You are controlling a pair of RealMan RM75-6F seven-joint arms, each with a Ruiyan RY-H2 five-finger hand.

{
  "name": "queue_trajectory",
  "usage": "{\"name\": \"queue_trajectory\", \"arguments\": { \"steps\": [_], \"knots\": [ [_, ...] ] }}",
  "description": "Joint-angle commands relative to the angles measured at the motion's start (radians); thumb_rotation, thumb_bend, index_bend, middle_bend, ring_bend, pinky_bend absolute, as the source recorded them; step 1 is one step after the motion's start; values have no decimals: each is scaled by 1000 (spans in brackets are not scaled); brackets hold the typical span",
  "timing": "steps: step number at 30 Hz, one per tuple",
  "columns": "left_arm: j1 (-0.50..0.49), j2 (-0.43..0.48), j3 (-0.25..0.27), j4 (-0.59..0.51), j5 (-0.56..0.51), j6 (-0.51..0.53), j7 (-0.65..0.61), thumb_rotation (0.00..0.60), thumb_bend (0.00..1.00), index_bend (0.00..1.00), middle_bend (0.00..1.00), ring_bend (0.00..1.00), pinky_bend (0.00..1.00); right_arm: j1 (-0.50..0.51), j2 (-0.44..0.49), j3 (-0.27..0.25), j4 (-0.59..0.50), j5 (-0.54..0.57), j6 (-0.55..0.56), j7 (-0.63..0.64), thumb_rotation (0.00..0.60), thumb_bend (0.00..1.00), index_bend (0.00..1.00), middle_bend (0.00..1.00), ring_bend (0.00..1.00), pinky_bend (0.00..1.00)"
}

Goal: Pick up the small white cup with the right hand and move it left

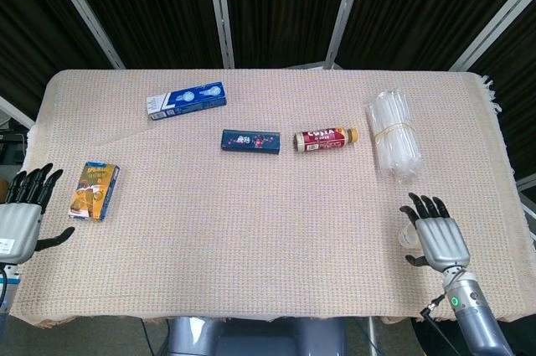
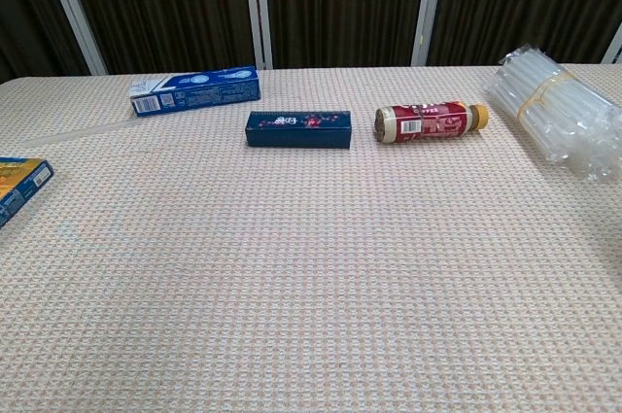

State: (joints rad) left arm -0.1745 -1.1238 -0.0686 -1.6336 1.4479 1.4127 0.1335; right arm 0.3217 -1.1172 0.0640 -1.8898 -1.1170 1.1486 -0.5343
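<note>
My right hand [image 1: 437, 241] sits at the near right of the worktop [image 1: 251, 230], well nearer me than the bundle of clear straws [image 1: 394, 134]. Its fingers are spread beside the small white cup [image 1: 408, 234], which it mostly hides; I cannot tell whether it grips. My left hand [image 1: 21, 214] rests spread, empty.

Lab test rig: cloth-covered table [image 1: 268, 205], black curtains [image 1: 285, 4], metal frame poles [image 1: 219, 8].

Right hand [image 1: 439, 239] low at table's right edge, fingers spread, beside small white cup [image 1: 409, 237], mostly hiding it. Left hand [image 1: 20, 214] open at left edge near yellow-blue box [image 1: 94, 191].
</note>
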Motion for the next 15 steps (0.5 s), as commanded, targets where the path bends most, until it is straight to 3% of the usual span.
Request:
{"name": "queue_trajectory", "arguments": {
  "steps": [1, 7, 15],
  "knots": [
    [0, 0, 0, 0, 0, 0, 1, 600, 112, 0, 0, 0, 0, 22, -24, 6, 21, 39, -8, -38, 600, 58, 207, 0, 0, 0],
    [-1, 0, 0, 0, -1, 0, 0, 600, 112, 0, 0, 0, 0, 56, -44, 2, 44, 148, -30, -114, 600, 62, 232, 0, 0, 0],
    [0, -1, 1, -1, -2, 1, 2, 600, 112, 0, 0, 0, 0, 74, -62, -14, 63, 181, -10, -158, 600, 89, 296, 0, 0, 0]
  ]
}}
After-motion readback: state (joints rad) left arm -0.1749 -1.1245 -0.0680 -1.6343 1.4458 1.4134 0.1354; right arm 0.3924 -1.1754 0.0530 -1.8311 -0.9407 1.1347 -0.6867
